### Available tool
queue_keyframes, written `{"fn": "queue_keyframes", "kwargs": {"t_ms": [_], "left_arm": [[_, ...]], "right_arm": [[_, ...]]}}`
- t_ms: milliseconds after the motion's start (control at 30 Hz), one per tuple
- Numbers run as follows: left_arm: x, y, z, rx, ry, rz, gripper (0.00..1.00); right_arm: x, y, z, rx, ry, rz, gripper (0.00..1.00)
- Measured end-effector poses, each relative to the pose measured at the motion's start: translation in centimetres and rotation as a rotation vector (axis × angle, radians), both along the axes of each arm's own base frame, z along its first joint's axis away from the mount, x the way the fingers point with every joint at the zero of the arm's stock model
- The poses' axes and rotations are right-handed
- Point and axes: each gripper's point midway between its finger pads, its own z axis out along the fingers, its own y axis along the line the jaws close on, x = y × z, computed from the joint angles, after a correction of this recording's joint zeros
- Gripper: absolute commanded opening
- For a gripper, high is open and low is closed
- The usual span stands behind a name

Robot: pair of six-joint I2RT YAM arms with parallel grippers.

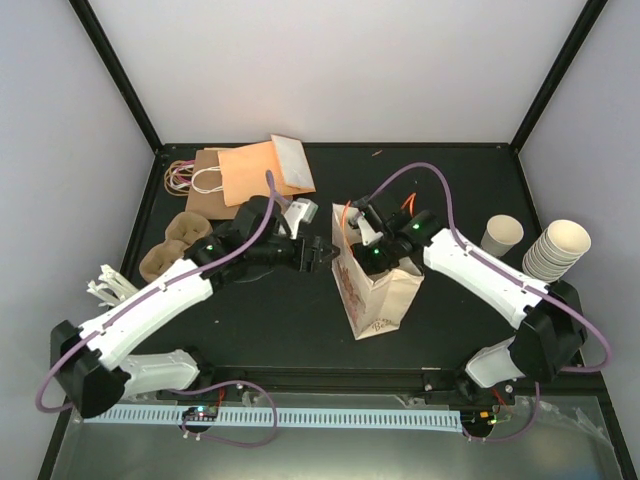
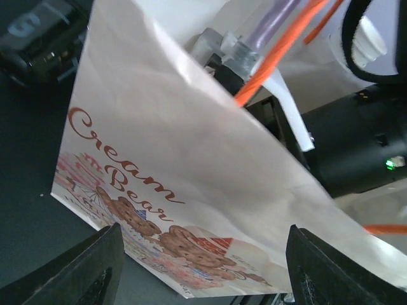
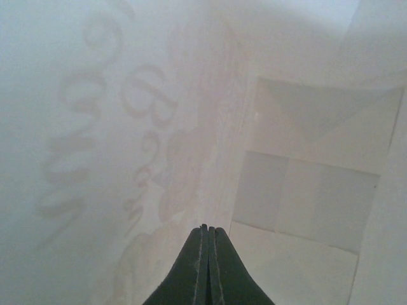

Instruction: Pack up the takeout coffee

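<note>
Right pincer [image 3: 205,227], closed, sits inside white bag [image 3: 114,140].

Left wrist camera: "Cream Bear" stood in reddish-brown script on the side of the white paper bag [image 2: 210,171]. My right wrist camera, inside the bag, caught the same lettering faint and mirrored through the paper. From the top view, print unreadable.

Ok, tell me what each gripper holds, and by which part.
Nothing is held. The left gripper stands open, facing the paper bag's printed side; the right gripper is shut on nothing inside the bag.
</note>
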Motion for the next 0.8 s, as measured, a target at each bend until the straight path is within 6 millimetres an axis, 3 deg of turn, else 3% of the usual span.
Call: {"fn": "queue_keyframes", "kwargs": {"t_ms": [167, 300, 433, 533, 800], "left_arm": [[-0.7, 1.5, 3.7, -0.041, -0.079, 0.031, 0.73], [-1.3, 2.1, 6.1, -0.087, -0.118, 0.043, 0.73], [-1.7, 2.2, 7.0, -0.112, -0.115, 0.048, 0.73], [-2.1, 1.9, 7.2, -0.125, -0.098, 0.041, 0.73], [-3.6, -0.4, 8.7, -0.164, -0.061, -0.010, 0.73]], "right_arm": [[1.1, -0.3, 2.1, -0.022, -0.060, -0.012, 0.01], [2.0, -0.3, 5.0, -0.018, -0.122, -0.018, 0.01], [2.9, -0.4, 9.4, 0.006, -0.214, -0.028, 0.02], [3.2, -0.7, 12.7, 0.026, -0.281, -0.031, 0.09], [2.4, -2.5, 19.2, 0.059, -0.432, -0.014, 0.25]]}}
